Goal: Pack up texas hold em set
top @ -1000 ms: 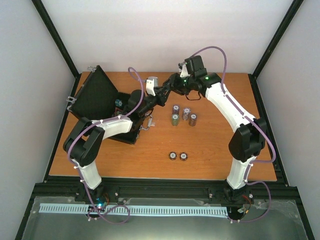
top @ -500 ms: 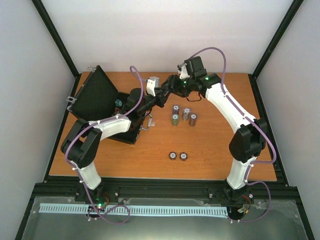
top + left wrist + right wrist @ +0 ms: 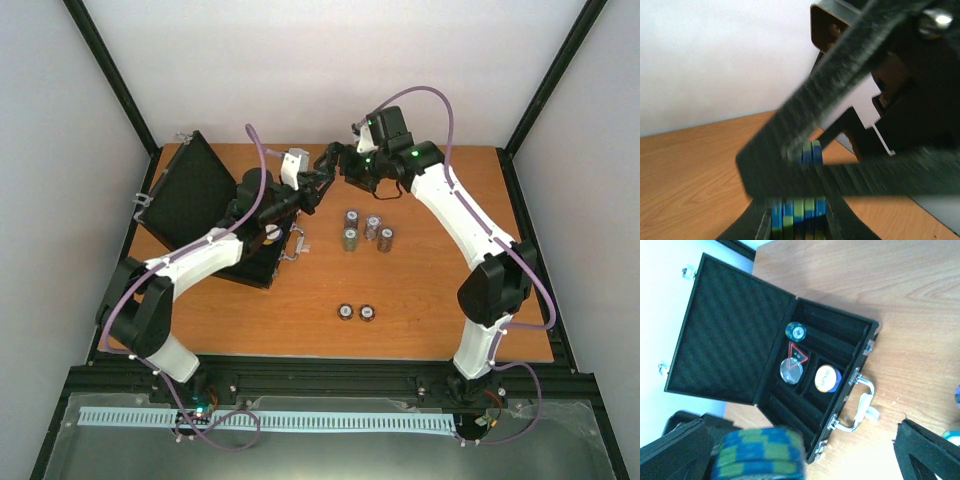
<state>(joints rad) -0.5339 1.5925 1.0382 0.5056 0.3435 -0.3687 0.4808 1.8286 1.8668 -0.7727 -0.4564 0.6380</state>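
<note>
My left gripper (image 3: 796, 222) is shut on a stack of blue-and-green poker chips (image 3: 799, 214), held in the air above the table. My right gripper (image 3: 802, 460) stands wide open around that same stack (image 3: 760, 455), its fingers well apart from it. Both grippers meet near the table's back centre, the left gripper (image 3: 310, 188) just below the right gripper (image 3: 332, 165). The black case (image 3: 840, 340) lies open with its lid (image 3: 190, 190) raised. Inside are a chip stack (image 3: 795, 331), a dark triangular token (image 3: 797, 352), a clear disc (image 3: 791, 371) and a yellow-topped disc (image 3: 826, 378).
Several small chip stacks (image 3: 366, 230) stand on the wooden table (image 3: 440, 290) right of the case. Two round discs (image 3: 356, 313) lie nearer the front. The case's silver handle (image 3: 860, 407) faces the stacks. The left arm crosses over the case's base.
My right gripper's jaws have spread wide and let go of the chip stack, which stays in my left gripper. The left elbow has shifted left and toward the front.
</note>
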